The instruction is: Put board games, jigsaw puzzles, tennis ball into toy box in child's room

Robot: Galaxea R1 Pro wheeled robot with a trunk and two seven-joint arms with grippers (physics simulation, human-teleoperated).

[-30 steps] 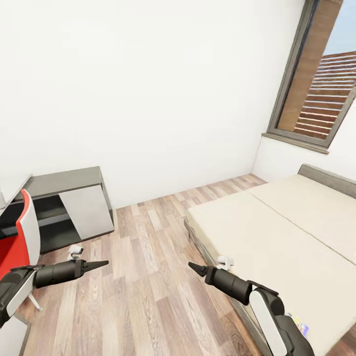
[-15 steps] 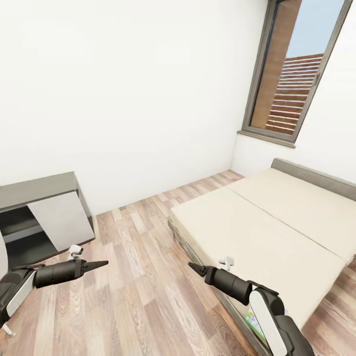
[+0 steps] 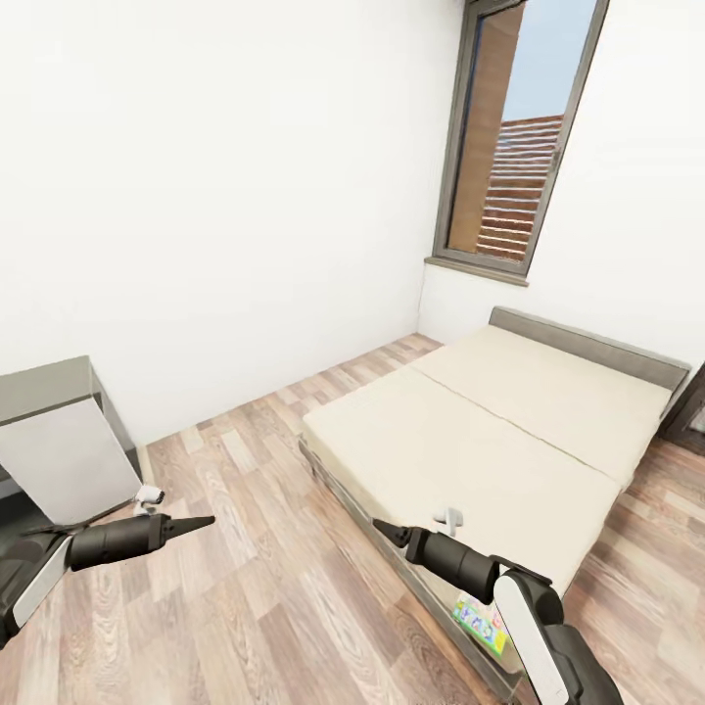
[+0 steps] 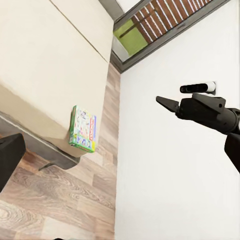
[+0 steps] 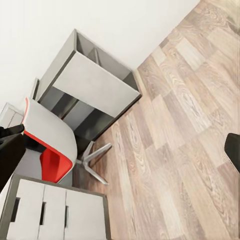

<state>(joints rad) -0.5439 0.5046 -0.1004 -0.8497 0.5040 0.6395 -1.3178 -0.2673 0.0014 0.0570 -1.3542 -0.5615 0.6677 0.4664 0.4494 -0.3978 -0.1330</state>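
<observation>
— Toys first: where is one?

— One flat green-edged board game with busy print [image 3: 479, 621] lies on the low wide bed with the beige mattress and grey frame [image 3: 470, 431]. It sits at the bed's near corner, right by the edge. The right arm crosses in front of it in the head view. In the left wrist view the same game [image 4: 83, 128] lies flat at the corner, well apart from the right gripper [image 4: 165, 102].

— Is anything hard to see?

— Yes. The right arm hides part of the game. The print is too small to read. The dark-grey cabinet with the white door [image 3: 54, 439] is cut off at the picture's side.

— And the grippers?

— The left gripper [image 3: 201, 522] hangs over the wood-plank floor [image 3: 255, 587], its two fingers spread wide apart, holding nothing. The right gripper [image 3: 381, 530] is wide open too, empty, near the bed's side. The right wrist view shows a red and white chair [image 5: 52, 150] beside the cabinet.
</observation>
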